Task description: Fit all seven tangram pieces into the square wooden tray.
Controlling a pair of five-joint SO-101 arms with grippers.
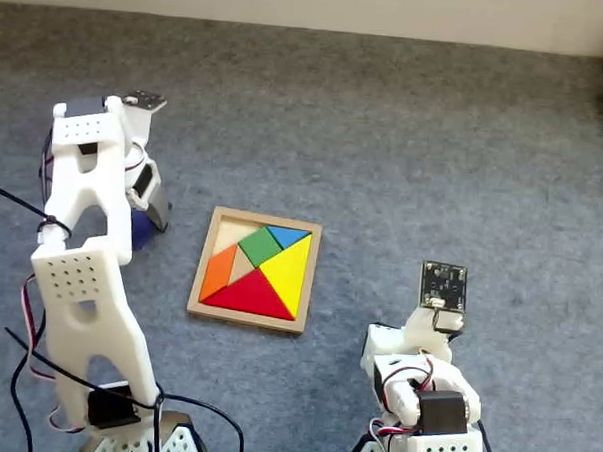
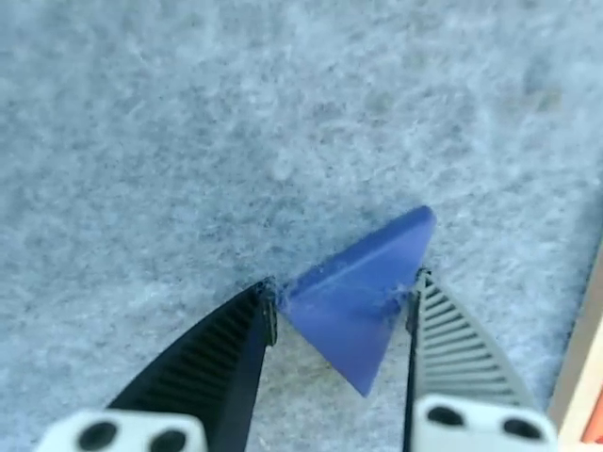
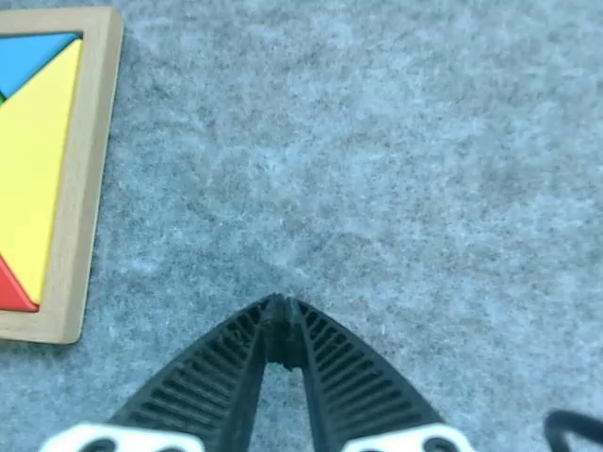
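The square wooden tray [image 1: 201, 292] lies mid-table holding orange, green, light blue, yellow [image 1: 290, 271] and red [image 1: 250, 296] pieces; bare wood shows in its far left corner. A dark blue triangle [image 2: 358, 292] lies on the carpet left of the tray, also seen as the dark blue triangle [image 1: 140, 230] in the high view. My left gripper [image 2: 341, 292] is down over it, a fingertip pressed against each side. My right gripper [image 3: 283, 334] is shut on nothing, low over the carpet right of the tray [image 3: 83, 188], near the table's front.
Grey carpet covers the whole table. The tray's wooden rim [image 2: 579, 372] lies close beside the left gripper. The left arm [image 1: 79, 276] stands tall along the left side; the right arm [image 1: 424, 392] is folded at the front right.
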